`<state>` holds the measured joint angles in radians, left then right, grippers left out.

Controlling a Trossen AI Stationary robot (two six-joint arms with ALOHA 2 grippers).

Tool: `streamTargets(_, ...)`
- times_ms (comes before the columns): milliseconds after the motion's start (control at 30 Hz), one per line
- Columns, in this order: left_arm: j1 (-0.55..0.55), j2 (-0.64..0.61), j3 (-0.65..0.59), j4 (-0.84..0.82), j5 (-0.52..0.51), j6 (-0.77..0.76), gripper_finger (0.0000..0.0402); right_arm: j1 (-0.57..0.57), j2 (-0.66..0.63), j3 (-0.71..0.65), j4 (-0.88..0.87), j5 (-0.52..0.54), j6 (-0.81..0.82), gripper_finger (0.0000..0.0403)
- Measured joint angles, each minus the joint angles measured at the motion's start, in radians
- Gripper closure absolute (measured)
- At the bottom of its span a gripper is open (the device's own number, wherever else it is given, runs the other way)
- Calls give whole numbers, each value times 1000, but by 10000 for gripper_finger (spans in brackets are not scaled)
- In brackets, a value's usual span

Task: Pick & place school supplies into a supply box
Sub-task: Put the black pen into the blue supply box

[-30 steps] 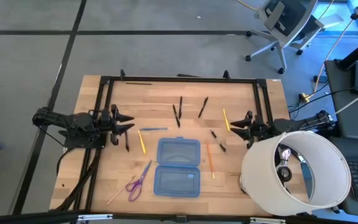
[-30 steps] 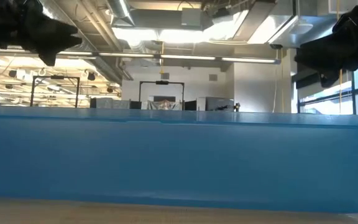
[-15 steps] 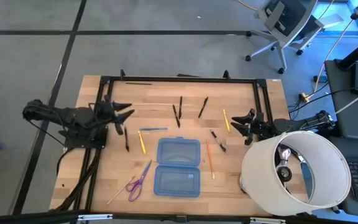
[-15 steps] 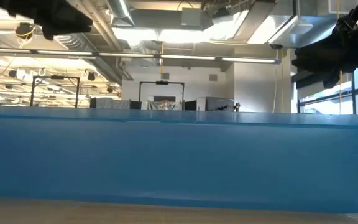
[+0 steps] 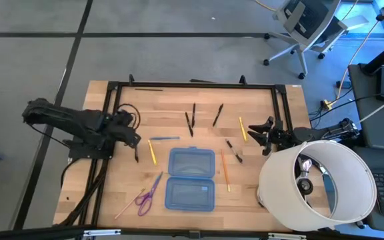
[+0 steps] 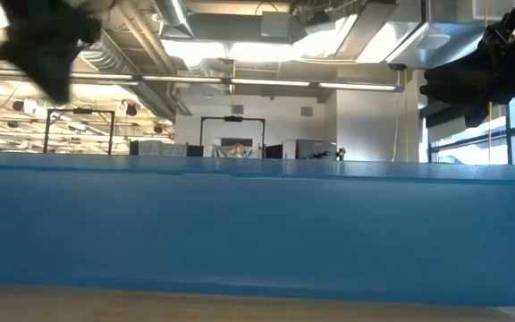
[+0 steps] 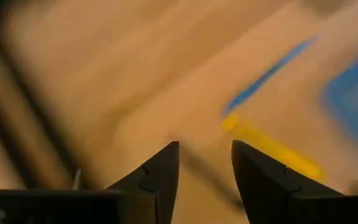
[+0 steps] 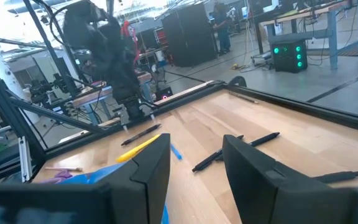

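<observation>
So the left gripper (image 5: 131, 137) has tipped down over the last second. It was held level out near the table's left edge before, and now it's pointing at the wood right over the black pen (image 5: 136, 154), with the yellow pencil (image 5: 152, 153) and the blue pen (image 5: 164, 139) just beside that. In the left wrist view the fingers (image 7: 160, 171) stand apart with nothing between them, so it's open and empty, and the picture is smeared, which looks like it's mid-swing. My guess is it's lining up its 1st grab, probably that black pen. The right gripper (image 5: 261, 137) hasn't budged; it's hovering by the right edge next to the big white drum (image 5: 325, 180), jaws also open on nothing. The supply box (image 5: 191, 178) lies flat in the front middle of the table, and from above I can't see anything inside it. All the supplies are out on the wood, including the purple scissors (image 5: 149, 193) just left of the box, so basically nothing's packed yet.
</observation>
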<state>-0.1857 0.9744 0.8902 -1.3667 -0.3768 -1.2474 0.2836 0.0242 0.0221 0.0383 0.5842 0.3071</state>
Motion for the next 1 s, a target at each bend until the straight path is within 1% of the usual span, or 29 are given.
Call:
streamTargets(67, 13, 49, 0, -79, 86, -164, 261, 0, 0, 0, 0, 0, -1, 251)
streamTargets(133, 18, 85, 0, -111, 122, -281, 261, 0, 0, 0, 0, 0, -1, 251)
streamTargets(200, 18, 109, 0, -85, 139, -330, 261, 0, 0, 0, 0, 1, -1, 251)
streamTargets(300, 17, 139, 0, 3, 161, -372, 261, 0, 0, 0, 0, 1, -1, 251)
streamTargets(433, 18, 180, 0, 80, 161, -414, 261, 0, 0, 0, 0, 1, -11, 251)
streamTargets(567, 18, 240, 1, 89, 169, -460, 261, 0, 0, 0, 0, 1, -62, 251)
streamTargets(633, 18, 279, 1, 99, 194, -468, 261, 0, 0, 0, 1, 1, -84, 251)
streamTargets(833, 19, 395, 1, 146, 264, -444, 261, 0, 0, 0, 1, 1, -104, 251)
streamTargets(900, 27, 424, 1, 145, 300, -436, 261, 0, 0, 0, 0, 1, -104, 251)
streamTargets(1000, 39, 454, 1, 157, 325, -402, 261, 0, 0, 0, 1, 0, -102, 251)
